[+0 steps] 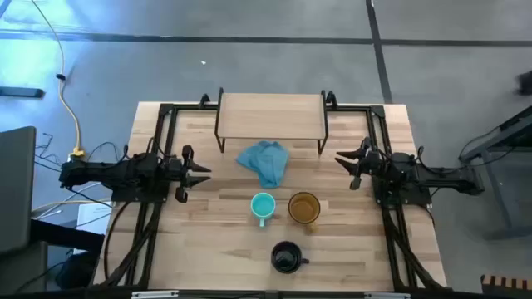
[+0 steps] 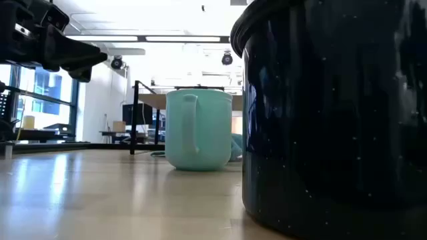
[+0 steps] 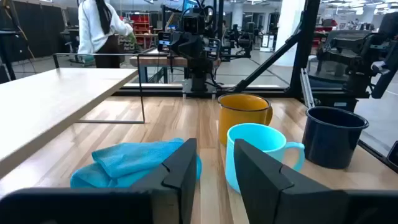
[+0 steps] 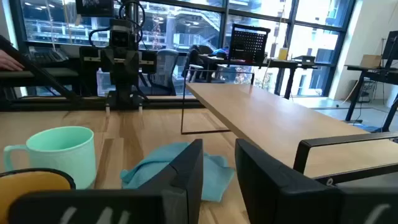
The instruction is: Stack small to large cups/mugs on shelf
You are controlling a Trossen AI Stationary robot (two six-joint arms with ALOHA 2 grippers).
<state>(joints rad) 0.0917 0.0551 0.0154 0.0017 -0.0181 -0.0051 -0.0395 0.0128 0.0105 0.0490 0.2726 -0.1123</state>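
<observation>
Three mugs stand upright on their bases on the tabletop. The small teal one and the amber-yellow one are side by side, and the black one is nearer the front edge. The shelf, a light-wood board on thin black legs, stands at the far edge with nothing on it. My left gripper hovers open at the left of the mugs, and the teal mug lies ahead of its fingers. My right gripper hovers open at the right and touches nothing.
A crumpled blue-teal cloth lies between the shelf and the mugs, partly under the shelf's front edge. Black frame rails run along both sides of the table. In the left wrist view a person stands in the room beyond.
</observation>
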